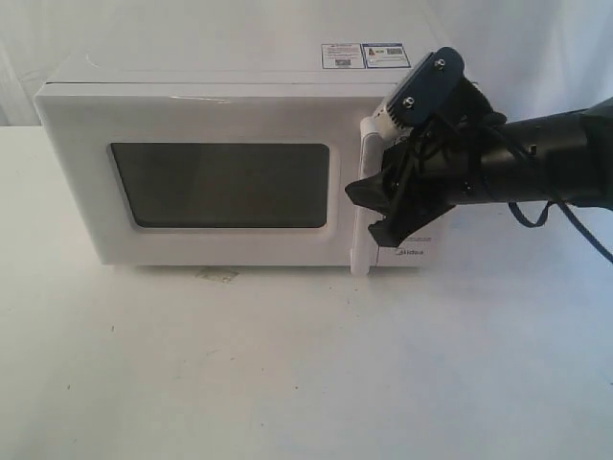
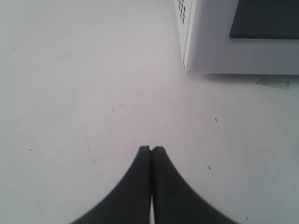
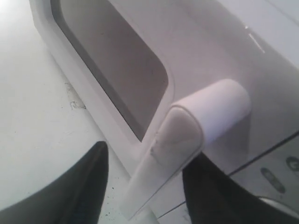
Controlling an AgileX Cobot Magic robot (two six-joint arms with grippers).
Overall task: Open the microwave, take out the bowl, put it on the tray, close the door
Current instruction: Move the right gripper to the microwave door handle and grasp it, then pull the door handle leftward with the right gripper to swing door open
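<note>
The white microwave (image 1: 220,101) stands at the back of the table, and its door (image 1: 86,192) with the dark window looks closed. My right gripper (image 1: 378,206) is open at the vertical bar handle (image 1: 363,158). In the right wrist view the handle (image 3: 187,130) runs between the gripper (image 3: 147,156) fingers: one finger (image 3: 210,191) sits behind it, the other finger (image 3: 84,182) stands clear in front. My left gripper (image 2: 151,148) is shut on nothing, well above the table well short of the microwave's (image 2: 210,51) front left corner. The bowl is hidden and no tray is in view.
White tabletop (image 1: 287,364) stretches in front of the microwave. A small scuffed mark (image 1: 215,275) lies under its front edge. Stickers (image 1: 369,55) sit on top. A dark cable (image 1: 536,216) loops off the right arm.
</note>
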